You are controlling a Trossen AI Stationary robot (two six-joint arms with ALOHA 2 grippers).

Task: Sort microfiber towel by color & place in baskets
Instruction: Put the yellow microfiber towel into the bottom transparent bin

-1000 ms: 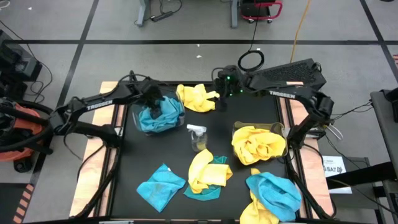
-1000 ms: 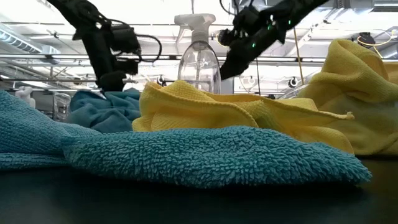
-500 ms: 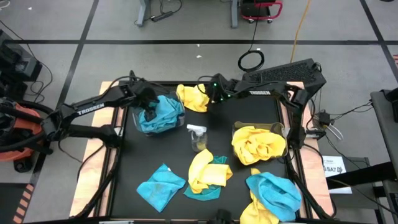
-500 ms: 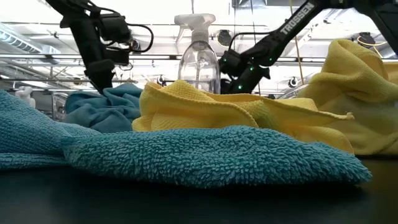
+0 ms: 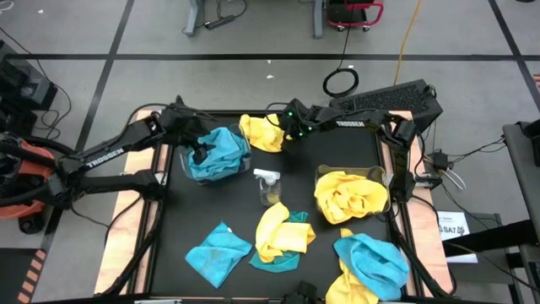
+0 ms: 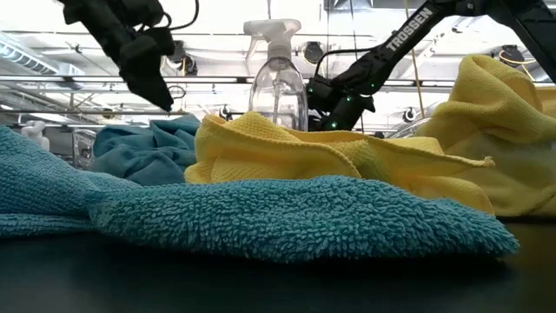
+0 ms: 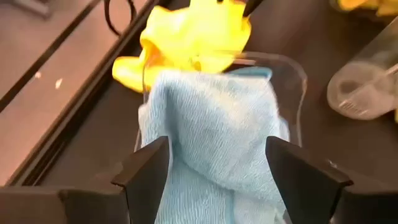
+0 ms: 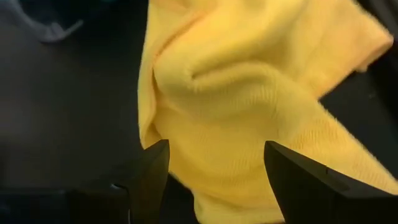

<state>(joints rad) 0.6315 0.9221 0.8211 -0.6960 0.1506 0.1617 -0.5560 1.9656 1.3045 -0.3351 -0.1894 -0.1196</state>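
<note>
High view – crumpled yellow towel [image 5: 262,133], soft folds

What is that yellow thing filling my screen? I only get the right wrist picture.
Observer: A yellow towel lying loose on the black table, just outside the basket that holds blue cloth. The right gripper is right at it, fingers open.
Operator: Where is the other arm?
Observer: The left gripper is over that basket, open above the blue towel inside.
Operator: Is there a place for yellow ones?
Observer: Yes, a second basket on the right side already holds yellow towels.
Operator: Anything else lying about?
Observer: A spray bottle stands mid-table, with more loose towels near the front.
</note>
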